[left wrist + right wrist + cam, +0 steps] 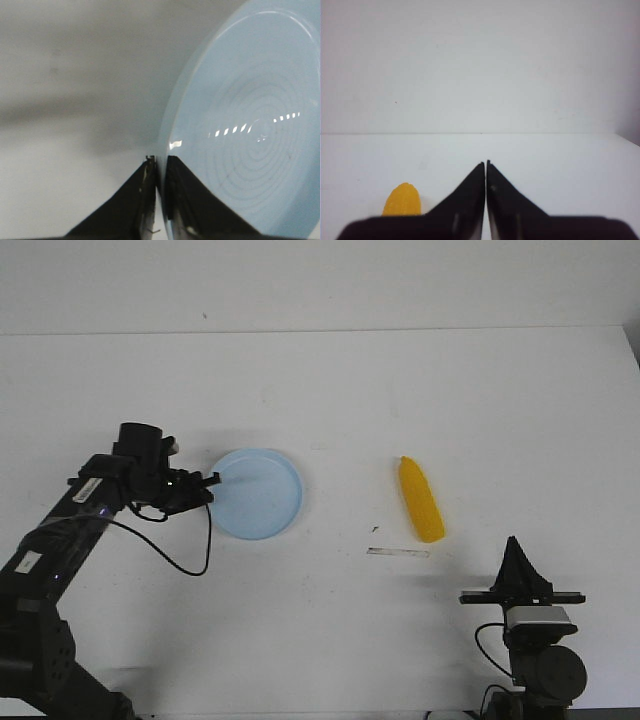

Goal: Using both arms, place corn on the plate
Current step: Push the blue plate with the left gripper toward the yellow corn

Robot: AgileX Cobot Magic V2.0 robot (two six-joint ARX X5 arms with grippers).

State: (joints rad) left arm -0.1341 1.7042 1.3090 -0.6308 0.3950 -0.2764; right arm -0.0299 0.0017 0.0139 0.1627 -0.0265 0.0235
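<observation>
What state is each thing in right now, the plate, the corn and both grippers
plate: lifted off the table, empty, rim pinched by the left gripper
corn: lying on the table, untouched
left gripper: shut on the plate rim
right gripper: shut, empty

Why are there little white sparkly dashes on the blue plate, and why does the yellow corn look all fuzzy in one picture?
In the left wrist view, the dashes on the plate are glare: lights mirrored in its shiny surface. In the right wrist view, the gripper fingers sit close to the lens, so they are out of focus; the corn is farther off and looks fairly clear. In the front view it looks sharp, with only a soft shadow beside it.
</observation>
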